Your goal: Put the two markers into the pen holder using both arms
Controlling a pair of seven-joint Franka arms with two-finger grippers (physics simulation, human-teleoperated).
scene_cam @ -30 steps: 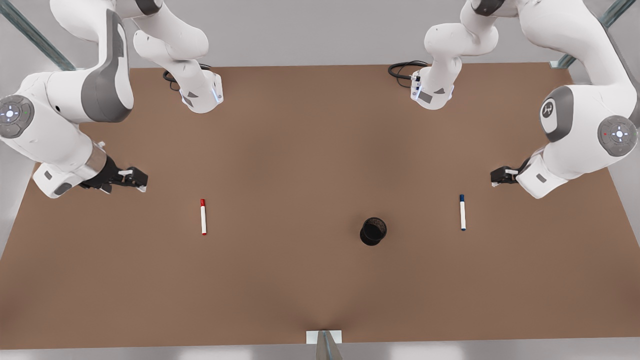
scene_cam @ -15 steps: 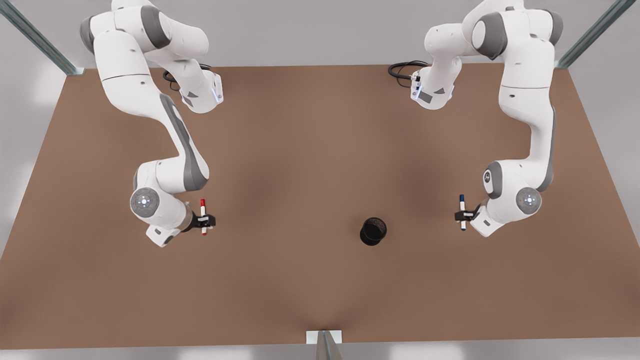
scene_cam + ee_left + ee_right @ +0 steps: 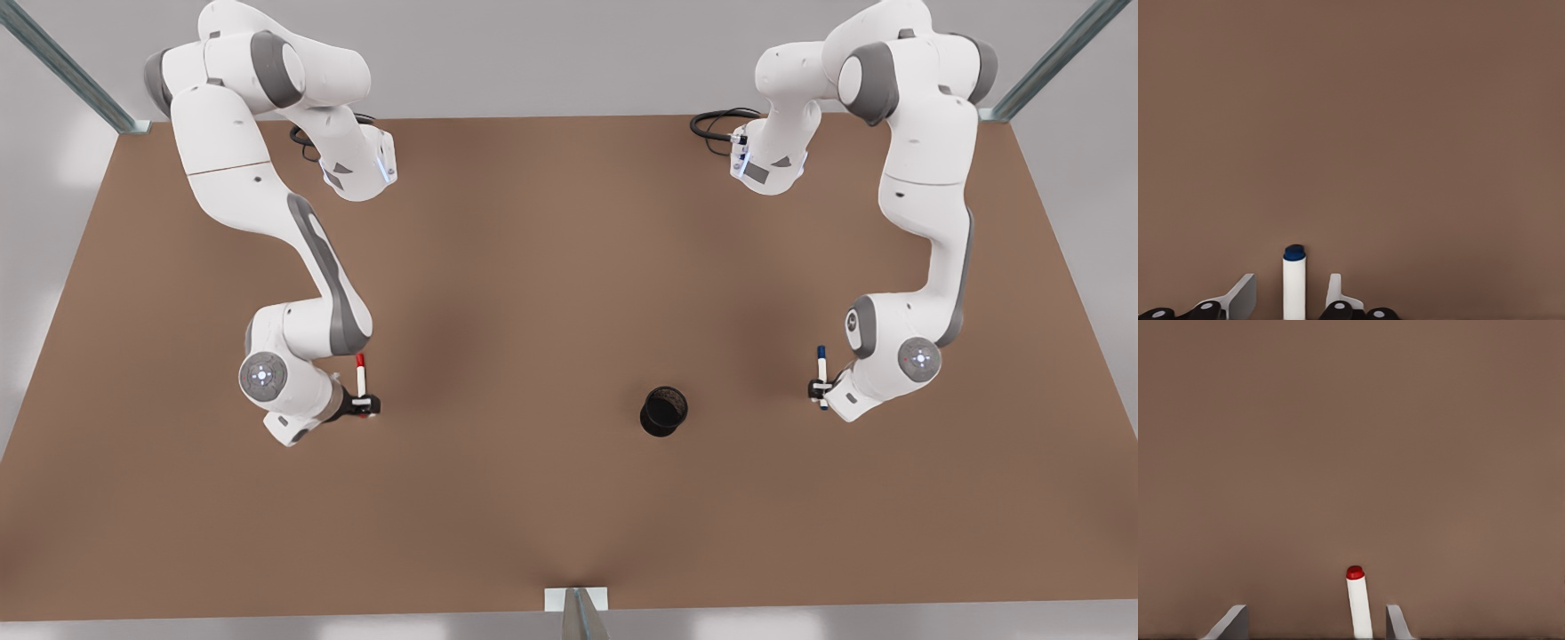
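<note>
The red-capped marker (image 3: pixel 360 372) lies on the brown table at the front view's left. My right gripper (image 3: pixel 363 405) is down over its lower end, open, with a finger on each side; the right wrist view shows the red marker (image 3: pixel 1357 603) between the spread fingertips (image 3: pixel 1395 620), nearer one of them. The blue-capped marker (image 3: pixel 821 364) lies at the front view's right. My left gripper (image 3: pixel 818 389) straddles it, open; the blue marker (image 3: pixel 1294 283) stands between the fingertips (image 3: pixel 1245 293) with gaps on both sides. The black pen holder (image 3: pixel 663 411) stands upright between the two markers, nearer the blue one.
The brown table (image 3: pixel 533 267) spreads wide around the holder. Both arm bases with black cables (image 3: pixel 716 124) sit at the far edge. A metal post (image 3: pixel 576 609) stands at the near edge's middle, and frame struts (image 3: pixel 62 67) rise at the far corners.
Both arms swung in from the table's sides and came down over the markers. Since half a second ago each gripper has sunk lower around its marker. Markers and holder have not moved.
</note>
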